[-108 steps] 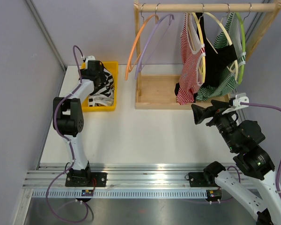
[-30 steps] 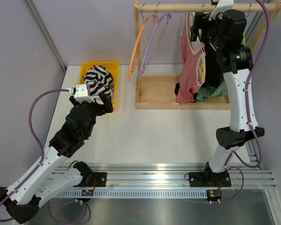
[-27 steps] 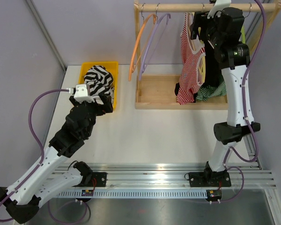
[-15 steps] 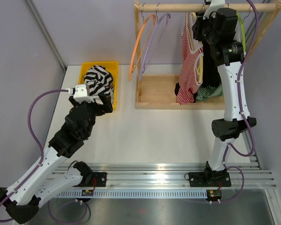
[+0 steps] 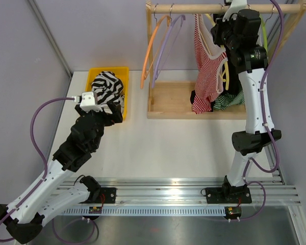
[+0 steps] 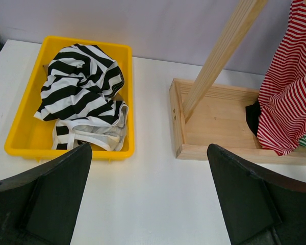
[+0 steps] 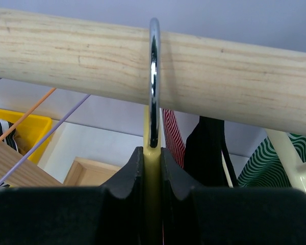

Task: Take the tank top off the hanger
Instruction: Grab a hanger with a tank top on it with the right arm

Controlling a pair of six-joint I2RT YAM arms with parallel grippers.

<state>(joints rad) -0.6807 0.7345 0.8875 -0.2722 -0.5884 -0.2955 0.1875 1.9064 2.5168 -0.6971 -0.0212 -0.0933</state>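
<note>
Up at the rail (image 7: 245, 81), the right gripper (image 7: 152, 158) is clamped on the neck of the yellow hanger (image 7: 152, 204), just under its hook (image 7: 154, 76). The red striped top (image 5: 206, 66) appears to hang from that hanger, on the rack.

The step in hand, I judge, is securing the hanger. Next the hook must lift over the rail without dragging the black top (image 7: 209, 148) beside it.

The left gripper (image 6: 150, 189) hovers with its jaws wide apart near the bin (image 6: 20, 122).

Against a second ago, the right jaws are closed in. The left arm is unchanged.
</note>
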